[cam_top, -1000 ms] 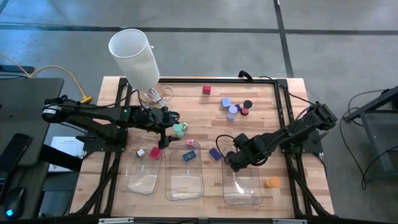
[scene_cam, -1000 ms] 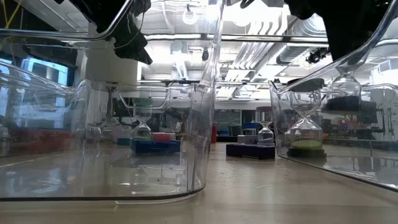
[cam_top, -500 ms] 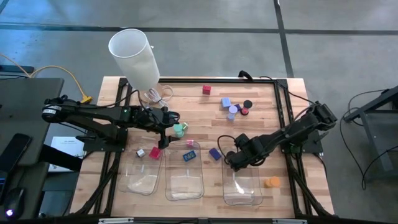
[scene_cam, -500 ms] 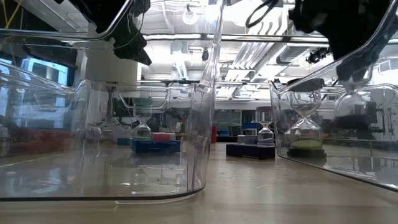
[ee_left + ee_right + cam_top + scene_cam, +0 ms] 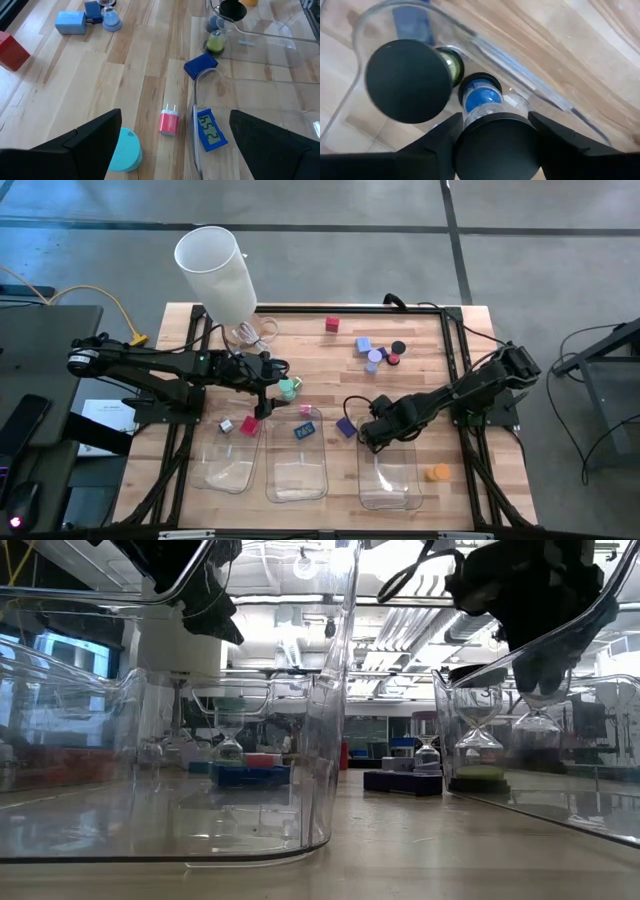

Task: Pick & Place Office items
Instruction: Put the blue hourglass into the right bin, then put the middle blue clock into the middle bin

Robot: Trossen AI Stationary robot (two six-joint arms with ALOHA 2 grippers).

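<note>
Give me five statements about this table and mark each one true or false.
1. The left gripper is open and holds nothing. True.
2. The orange cap lies inside a tray. False: the orange cap lies on the table, beside the right tray.
3. The blue display piece lies in the middle tray. True.
4. The white cylinder lies flat in a tray. False: the white cylinder stands at the table's far left corner.
5. The right gripper hovers over the red cube. False: the right gripper is at the right tray's far edge, closed on a blue sand timer; the red cube lies far off.
</note>
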